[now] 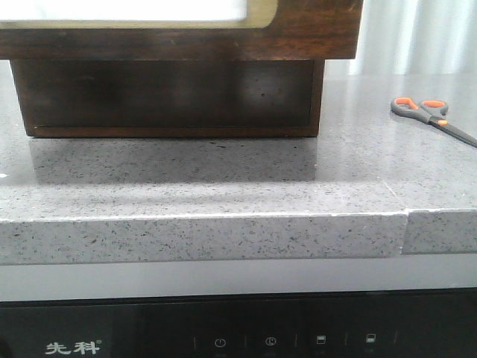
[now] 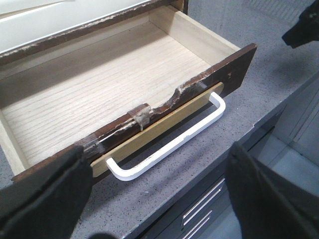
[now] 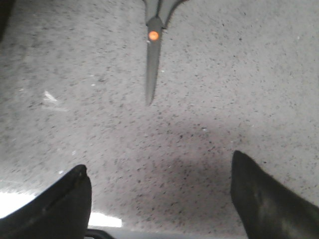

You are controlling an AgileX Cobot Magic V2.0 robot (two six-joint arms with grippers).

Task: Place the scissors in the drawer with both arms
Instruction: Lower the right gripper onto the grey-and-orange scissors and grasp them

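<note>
The drawer [image 1: 171, 93] stands pulled out over the grey counter; its dark brown front fills the top of the front view. In the left wrist view the drawer [image 2: 99, 94] is open and empty, with a light wood floor and a white handle [image 2: 169, 144]. My left gripper [image 2: 157, 167] is open and empty, over the counter just in front of that handle. The scissors [image 1: 432, 115] lie flat on the counter at the far right. In the right wrist view their dark blades [image 3: 151, 64] point toward my right gripper [image 3: 158, 162], which is open, empty and a short way from the blade tip.
The speckled grey counter [image 1: 223, 179] has a front edge with a seam at the right [image 1: 406, 231]. Below it is a dark appliance panel [image 1: 223, 335]. A dark part of the right arm [image 2: 304, 30] shows in the left wrist view. Grey cabinet fronts [image 2: 204, 209] lie below the counter edge.
</note>
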